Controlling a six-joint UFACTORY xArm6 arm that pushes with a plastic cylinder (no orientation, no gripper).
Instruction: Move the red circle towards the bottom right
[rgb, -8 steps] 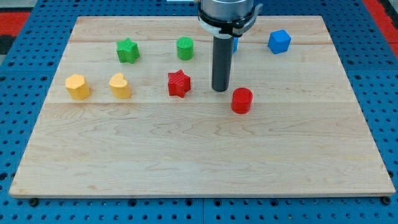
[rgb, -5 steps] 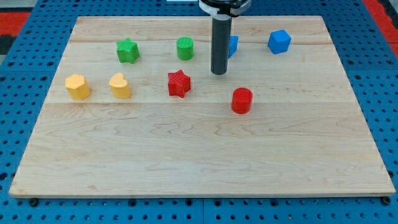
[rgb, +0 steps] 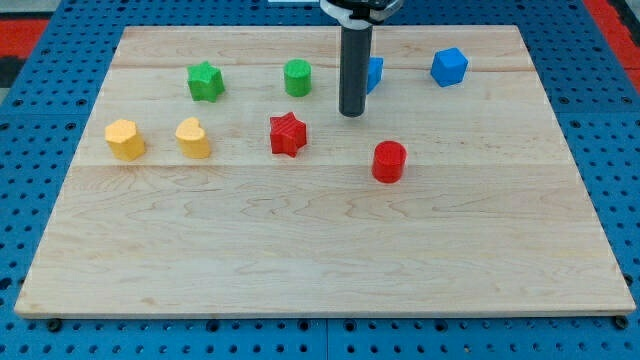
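Right, going across from the view's left: yellow hexagon-ish block (rgb: 125, 139) and yellow heart (rgb: 193, 138) side by side, green star (rgb: 205, 81) above them toward the view's top, then green cylinder (rgb: 297, 77), red star (rgb: 287, 134), my tip (rgb: 351, 115), a blue block (rgb: 374, 73) half hidden behind the rod, the red circle (rgb: 389, 161), and a blue cube (rgb: 449, 66) farthest right, all on the wooden board (rgb: 300, 250).

Step in hand, as I judge it: lining up the approach, no push on the red circle under way. My tip sits up and to the left of the red circle, clearly apart from it, between the red star and the blue block. The red circle is a bit right of board centre, with open board below and to its right.

Next move, I reckon: bring the tip down-right onto the circle's upper-left side and drive along that diagonal. An off-centre hit could let it slip sideways.

Fingers: none on this rig, just a bare rod; it holds nothing and touches no block.
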